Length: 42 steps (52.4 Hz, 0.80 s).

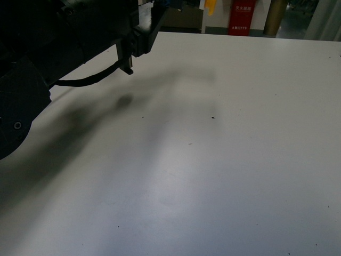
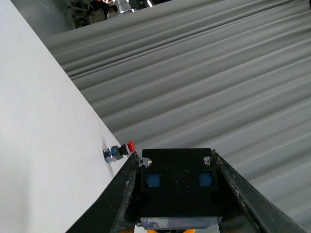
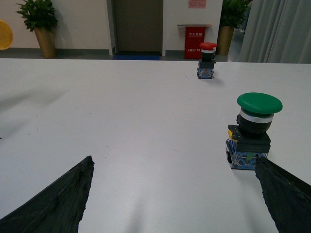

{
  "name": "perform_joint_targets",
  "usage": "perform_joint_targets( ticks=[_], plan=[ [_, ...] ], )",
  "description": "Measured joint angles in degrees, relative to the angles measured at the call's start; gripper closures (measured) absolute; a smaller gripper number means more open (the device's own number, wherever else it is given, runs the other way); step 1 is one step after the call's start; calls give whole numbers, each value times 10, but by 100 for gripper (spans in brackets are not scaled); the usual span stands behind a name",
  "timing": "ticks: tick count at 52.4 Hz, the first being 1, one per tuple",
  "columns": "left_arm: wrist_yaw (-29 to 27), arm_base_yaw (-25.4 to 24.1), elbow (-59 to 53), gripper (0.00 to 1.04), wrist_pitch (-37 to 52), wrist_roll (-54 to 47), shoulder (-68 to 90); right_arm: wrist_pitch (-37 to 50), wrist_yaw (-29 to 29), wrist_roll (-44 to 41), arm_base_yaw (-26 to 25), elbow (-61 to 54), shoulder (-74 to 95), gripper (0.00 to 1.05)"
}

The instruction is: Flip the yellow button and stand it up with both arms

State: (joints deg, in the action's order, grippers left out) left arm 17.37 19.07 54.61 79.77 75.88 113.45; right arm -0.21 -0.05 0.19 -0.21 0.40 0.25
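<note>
Your left arm [image 1: 64, 48] reaches in high over the white table [image 1: 224, 160]. The left claw [image 2: 175, 156] is clamped on the yellow button [image 2: 177, 187]. Its two fingers [image 2: 127, 189] press the sides of the contact block. The block faces toward the wrist and shows two blue windows, and slivers of the orange-yellow cap peek out on the far side. So the button is up off the table, between those fingers. A red button [image 2: 119, 151] sits on the table well beyond the claw's tip.

Your right claw [image 3: 173, 161] is spread wide and holds nothing. A green button [image 3: 253, 130] stands upright just ahead of one finger [image 3: 284, 199], and the red button stands well beyond it.
</note>
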Motion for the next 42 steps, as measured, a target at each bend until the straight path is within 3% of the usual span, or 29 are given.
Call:
perform_joint_targets(
  ticks=[36,42],
  plan=[
    [7,6,1,69,0,27,14,0,0,0,0,0,0,7],
    [46,32,70,69,-22,49,59,0,0,0,0,0,0,7]
  ],
)
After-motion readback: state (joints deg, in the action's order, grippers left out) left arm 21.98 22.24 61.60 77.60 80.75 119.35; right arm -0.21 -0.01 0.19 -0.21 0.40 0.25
